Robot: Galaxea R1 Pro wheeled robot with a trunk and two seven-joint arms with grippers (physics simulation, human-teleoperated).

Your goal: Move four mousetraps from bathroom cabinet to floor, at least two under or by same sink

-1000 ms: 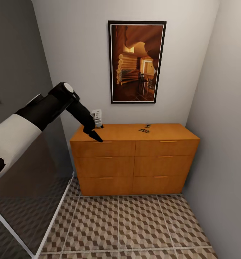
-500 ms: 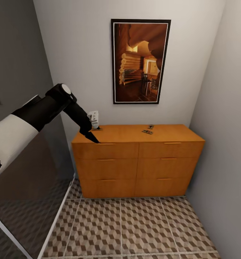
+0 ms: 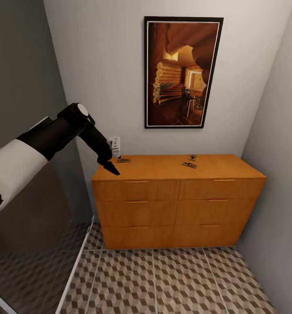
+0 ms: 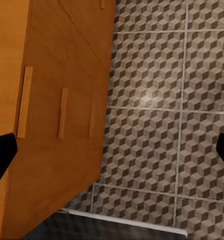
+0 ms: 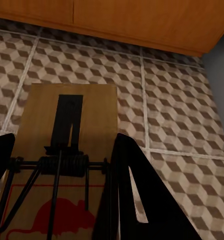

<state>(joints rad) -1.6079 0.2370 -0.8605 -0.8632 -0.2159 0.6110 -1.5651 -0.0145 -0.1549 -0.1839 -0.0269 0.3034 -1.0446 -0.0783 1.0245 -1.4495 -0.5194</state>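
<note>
Three mousetraps are seen lying on top of the cabinet, one by its left end and two close together further right. The left end effector is held wide open at the cabinet's left end, holding nothing. A fourth mousetrap is gripped between the closed fingers of the right end effector, above the bathroom floor.

From the head camera we look forward and down at the cabinet from a short way off. Our left wrist camera looks steeply down past its front to the bathroom floor; our right wrist camera looks low across the same tiles, cabinet base beyond
</note>
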